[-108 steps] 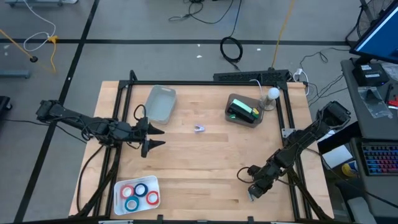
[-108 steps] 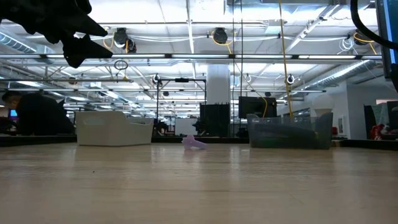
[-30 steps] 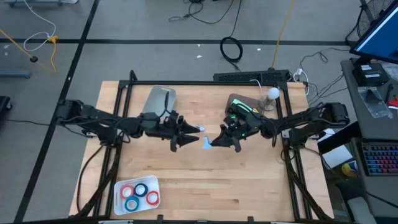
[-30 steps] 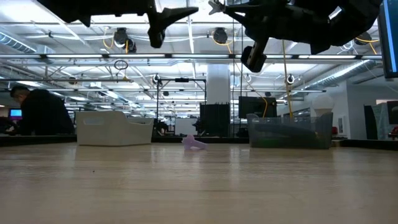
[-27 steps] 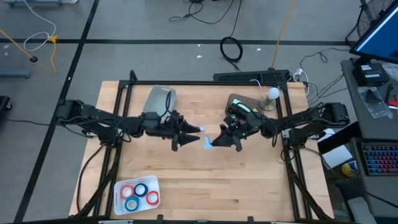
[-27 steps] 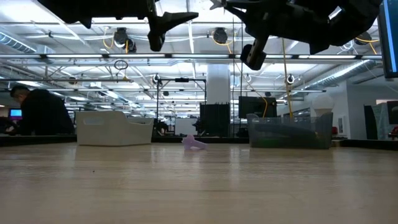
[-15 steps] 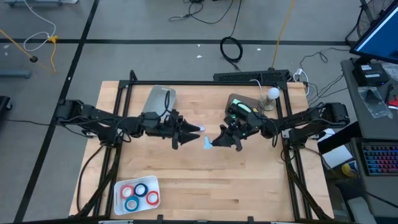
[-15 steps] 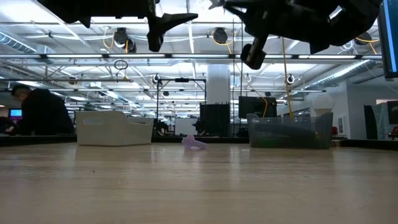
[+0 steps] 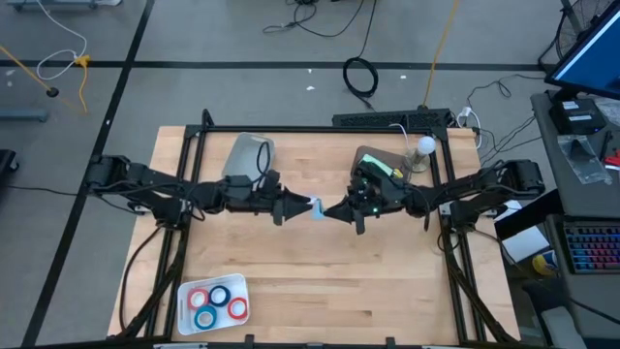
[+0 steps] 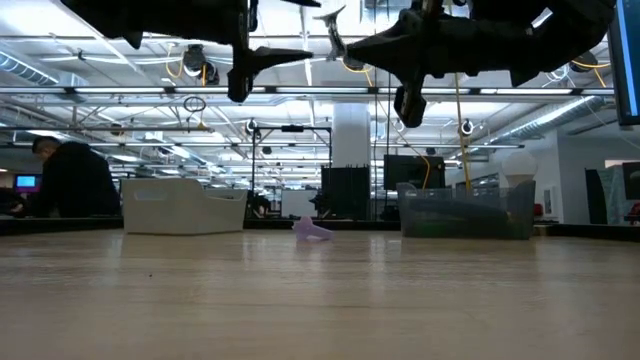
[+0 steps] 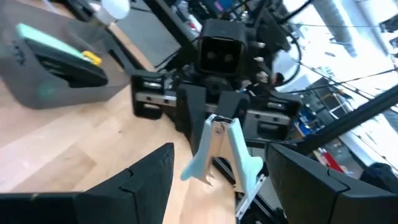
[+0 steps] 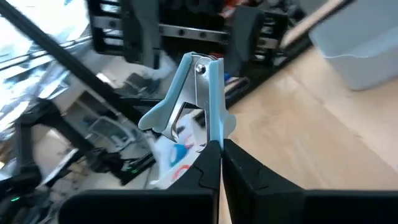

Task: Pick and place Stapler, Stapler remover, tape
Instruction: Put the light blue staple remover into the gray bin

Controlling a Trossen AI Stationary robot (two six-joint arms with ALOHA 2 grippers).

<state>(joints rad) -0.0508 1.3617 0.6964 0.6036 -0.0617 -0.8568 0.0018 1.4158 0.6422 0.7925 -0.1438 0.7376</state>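
Note:
A light blue staple remover [image 9: 315, 207] hangs high over the table's middle, with my right gripper [image 9: 334, 210] shut on it. My left gripper [image 9: 298, 207] faces it from the table's left, open. Its two fingers [image 11: 140, 183] stand on either side of the remover [image 11: 221, 146], and I see no touch. The green and black stapler [image 9: 380, 174] lies in a grey bin [image 9: 360, 163] at the far right. Red and blue tape rolls [image 9: 203, 299] lie flat in a white tray [image 9: 240, 287] at the near left. My right gripper pinches the remover's lower end [image 12: 214, 138], below its two wings, between the tips of its shut fingers [image 12: 242, 168]. The fingers come level from the table's right side. The remover is lifted clear, and its riveted pivot end [image 12: 199, 67] rises beyond the fingertips.
A small lilac object [image 10: 312, 229] lies on the table below the grippers. An open white bin [image 9: 250, 160] stands at the far left and a white bulb [image 9: 424, 147] at the far right. A black frame [image 9: 320, 131] borders the wooden top. A person [image 10: 70, 180] sits in the room beyond.
My left gripper has rolled about its own axis, so its open fingers now stand one above the other. My right gripper has risen and moved far, from the near right to the table's middle, and the remover now stands between the left fingers. Neither gripper has opened or shut.

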